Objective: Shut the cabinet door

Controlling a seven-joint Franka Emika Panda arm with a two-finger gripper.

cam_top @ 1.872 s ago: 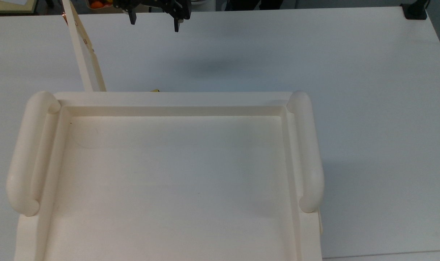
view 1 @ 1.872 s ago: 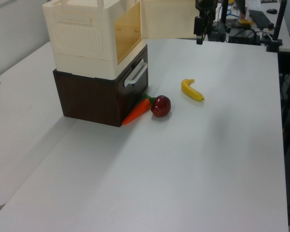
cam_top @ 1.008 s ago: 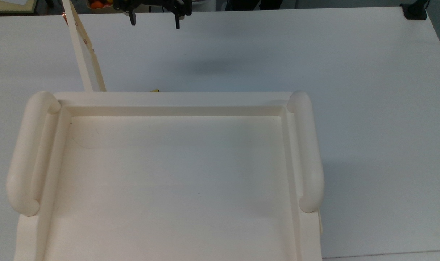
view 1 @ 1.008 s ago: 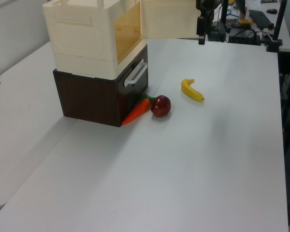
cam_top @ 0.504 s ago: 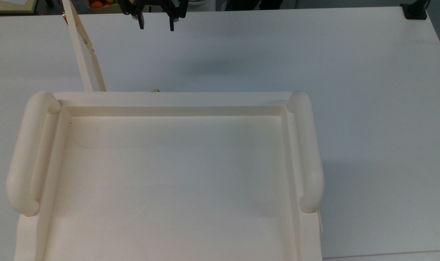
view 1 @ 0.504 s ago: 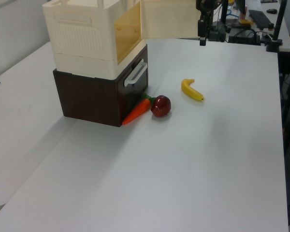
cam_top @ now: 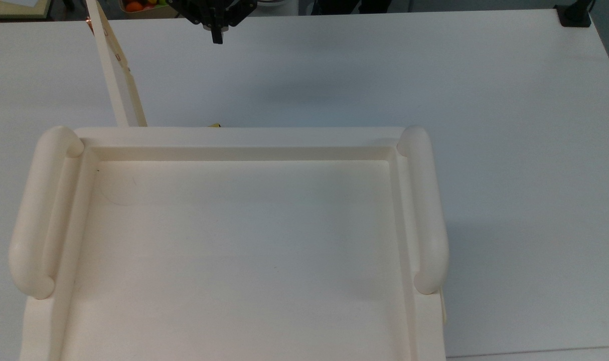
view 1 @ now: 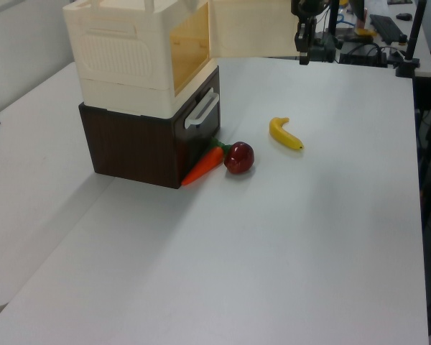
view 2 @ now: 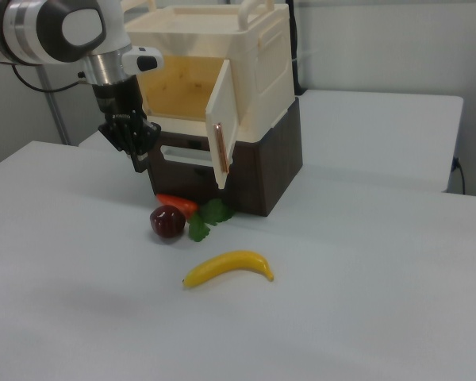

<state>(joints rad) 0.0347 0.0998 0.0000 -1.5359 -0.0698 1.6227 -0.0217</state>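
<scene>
Top view: my black fingers point(cam_top: 217, 36), pressed together and holding nothing, hang at 12 o'clock over the white desk point(cam_top: 385, 75). The thin cream cabinet door point(cam_top: 115, 70) juts open toward 11 o'clock from the large cream-white cabinet point(cam_top: 234, 240).

Left view: a yellow banana point(view 1: 284, 134), red apple point(view 1: 239, 157) and orange carrot point(view 1: 202, 167) lie on the desk before the cabinet.

Right view: my fingers hover beside the open door point(view 2: 221, 129), apart from it.

A robotics lab or test room. Broad plain white tables point(view 1: 330, 237) pushed side by side, bare pale walls point(view 2: 381, 44), black clamped stands and cables point(view 1: 409, 43) at the far edge in the left view. Silver-and-white robot arm point(view 2: 55, 28) over a staged toy set: small cream-white plastic cabinet point(view 2: 254, 63) on a dark brown base, yellow banana point(view 2: 228, 267), dark red apple point(view 2: 167, 221), orange carrot point(view 1: 201, 167).
</scene>
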